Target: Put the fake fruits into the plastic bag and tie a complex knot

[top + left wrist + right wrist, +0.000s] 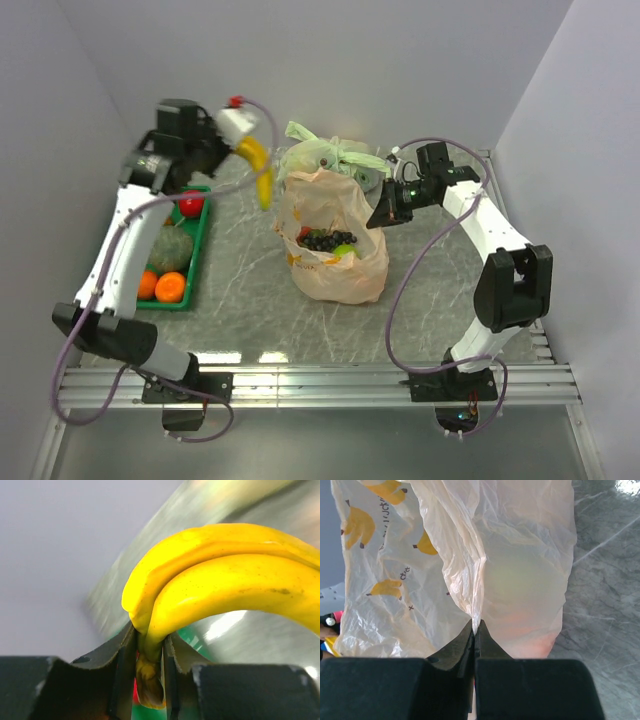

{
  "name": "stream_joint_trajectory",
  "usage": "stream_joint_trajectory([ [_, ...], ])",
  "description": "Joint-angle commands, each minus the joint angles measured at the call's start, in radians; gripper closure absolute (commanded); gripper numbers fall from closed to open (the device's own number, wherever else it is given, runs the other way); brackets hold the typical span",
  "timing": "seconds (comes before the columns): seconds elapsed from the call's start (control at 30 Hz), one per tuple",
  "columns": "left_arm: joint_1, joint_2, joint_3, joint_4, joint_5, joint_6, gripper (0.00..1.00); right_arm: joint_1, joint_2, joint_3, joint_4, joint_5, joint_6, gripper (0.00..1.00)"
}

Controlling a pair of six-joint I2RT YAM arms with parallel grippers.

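We note the left end effector point(149, 652) clamped on the stem end of the glossy, curved yellow banana point(225, 585), which hangs in the air between the green tray point(203, 235) and the plastic bag point(340, 265). The right end effector point(474, 632) is pinched together on a crinkled fold of the bag's thin translucent film. The bag stands open on the marbled grey bench point(440, 290) with dark grapes point(322, 240) inside.

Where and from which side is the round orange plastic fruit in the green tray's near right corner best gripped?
Probably straight down from above, closing across the widest middle of the round orange fruit. It is a smooth ball low in the green tray, hemmed by the tray wall, a second orange fruit and the dark green melon, so side approaches look blocked.
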Motion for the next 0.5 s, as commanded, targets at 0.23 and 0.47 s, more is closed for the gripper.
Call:
stream_joint_trajectory([
  [0.23, -0.685, 0.014, -0.112, 0.253, -0.503, -0.261, 1.00, -0.003, -0.091, -0.046, 0.071, -0.067, 0.026, 1.00],
  [0.47, -0.836, 0.092, -0.226, 0.327, -0.655, -0.190, 1.00, -0.003, -0.100, -0.047, 0.086, -0.078, 0.045, 1.00],
])
